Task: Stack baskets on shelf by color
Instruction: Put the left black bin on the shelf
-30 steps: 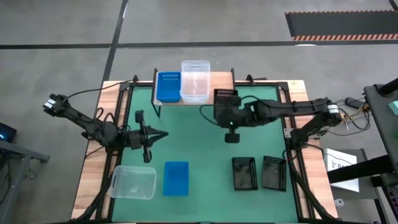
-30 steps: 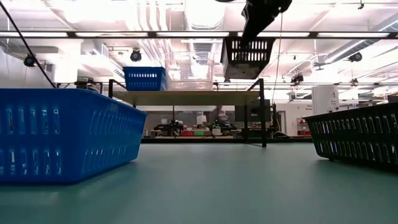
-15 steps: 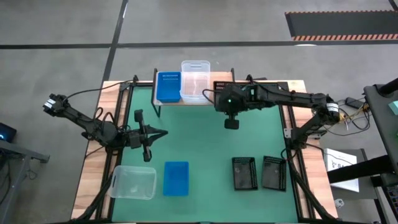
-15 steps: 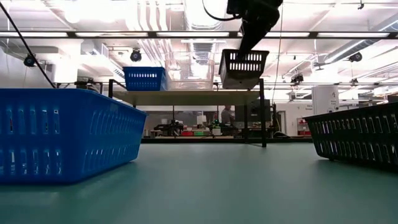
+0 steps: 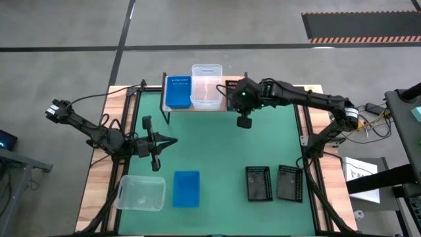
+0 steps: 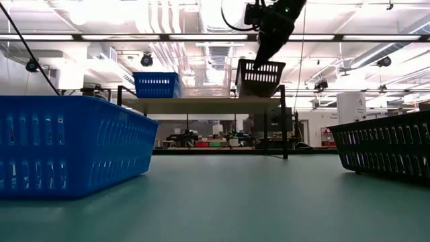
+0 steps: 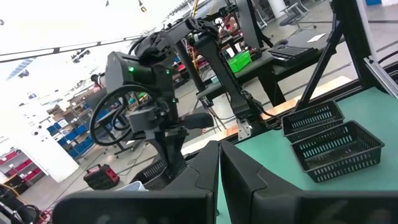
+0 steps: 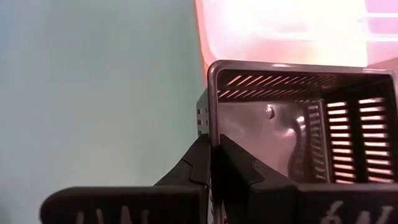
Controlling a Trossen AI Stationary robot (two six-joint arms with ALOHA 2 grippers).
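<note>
Right gripper is clamped on the rim of a black basket, held tilted at the shelf's right end, beside the clear basket. Left gripper is closed and empty, well short of the shelf.

There were two blue baskets, two clear baskets, three black baskets, one shelf and two arms.
</note>
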